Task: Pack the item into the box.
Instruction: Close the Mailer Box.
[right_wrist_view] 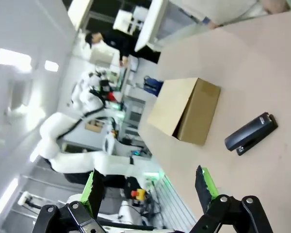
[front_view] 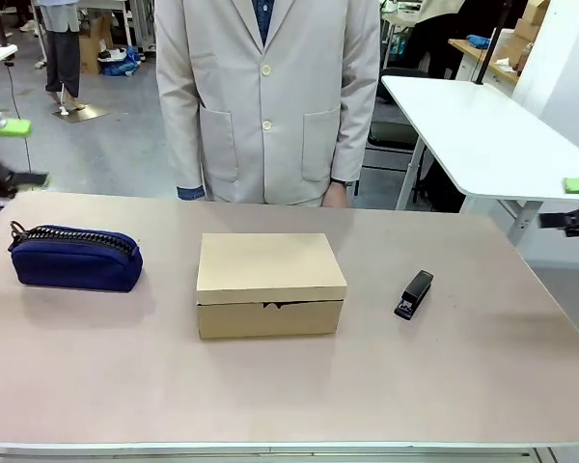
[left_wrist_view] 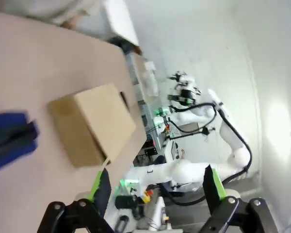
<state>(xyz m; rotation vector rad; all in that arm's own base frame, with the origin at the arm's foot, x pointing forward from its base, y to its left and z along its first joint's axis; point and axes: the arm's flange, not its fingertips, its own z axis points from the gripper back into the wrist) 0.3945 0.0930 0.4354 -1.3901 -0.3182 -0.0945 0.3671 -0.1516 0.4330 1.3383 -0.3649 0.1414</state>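
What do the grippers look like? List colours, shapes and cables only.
The left gripper and the right gripper look alike: two black fingers with bright green pads, hinged on black linkages with round silver pivots. Behind each, the other arm shows white, rounded segments with black cables looped alongside.

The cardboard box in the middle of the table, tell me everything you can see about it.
The box is plain brown cardboard, rectangular, with its flap lid shut flat on top and a small ragged notch along the lid's front edge. It sits upright on the table near the middle, between a navy zip pouch and a black stapler, touching neither. Nothing rests on it.
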